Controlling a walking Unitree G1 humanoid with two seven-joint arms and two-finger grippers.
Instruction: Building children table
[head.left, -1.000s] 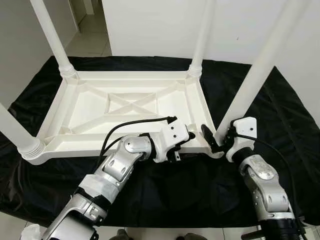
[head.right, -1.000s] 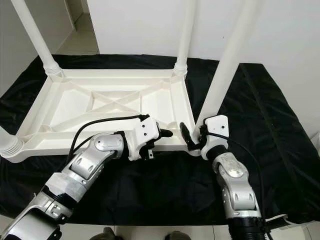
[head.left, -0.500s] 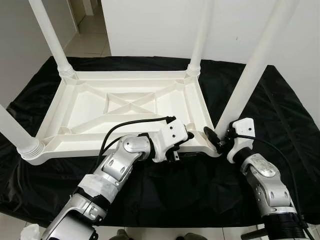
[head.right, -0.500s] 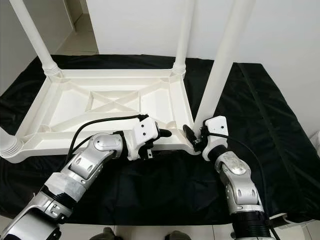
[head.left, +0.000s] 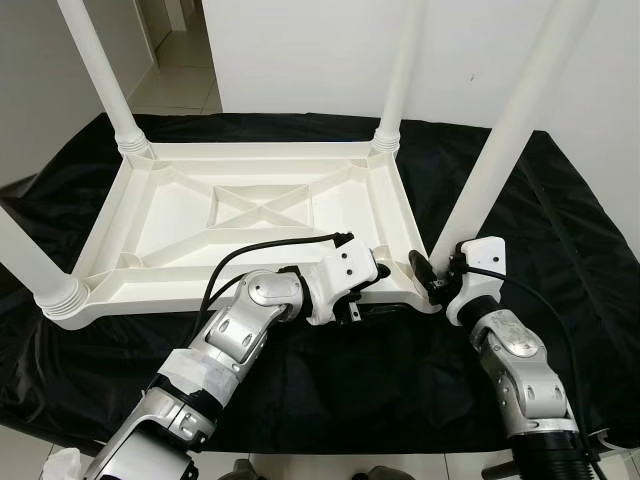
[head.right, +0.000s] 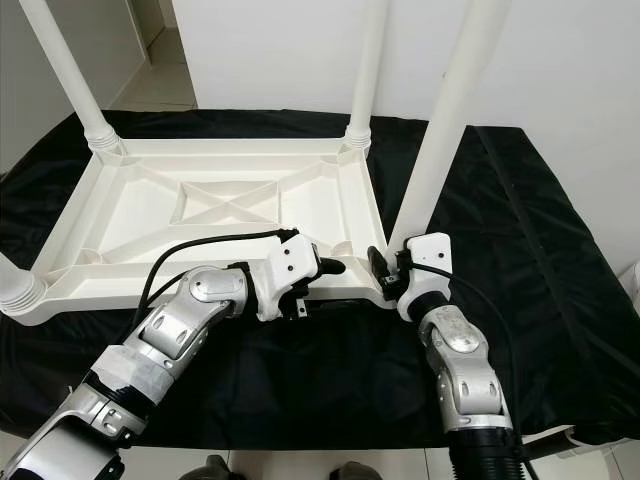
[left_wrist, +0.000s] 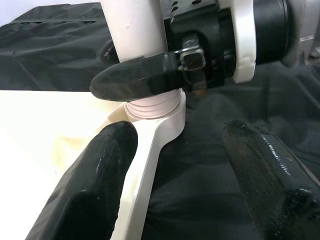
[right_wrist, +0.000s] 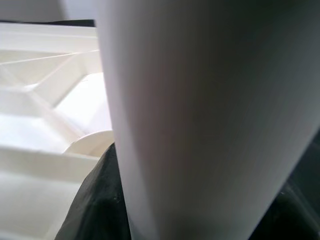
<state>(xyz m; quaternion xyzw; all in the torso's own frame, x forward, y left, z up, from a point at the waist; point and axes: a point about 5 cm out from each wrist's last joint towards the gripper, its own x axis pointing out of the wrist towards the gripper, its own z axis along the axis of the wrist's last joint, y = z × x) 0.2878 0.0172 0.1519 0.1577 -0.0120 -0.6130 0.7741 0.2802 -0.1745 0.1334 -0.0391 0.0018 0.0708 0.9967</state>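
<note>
Both eye views look forward and down from the robot's head onto an upturned white table (head.left: 250, 215) lying on a black cloth (head.left: 560, 230); they share this whole scene, the right eye view set slightly to one side. The left wrist view sits low and very near, looking along its fingers (left_wrist: 87, 187) at the table's near corner leg (left_wrist: 135, 45). The right wrist view presses so close that this leg (right_wrist: 200, 115) spans most of the frame.
</note>
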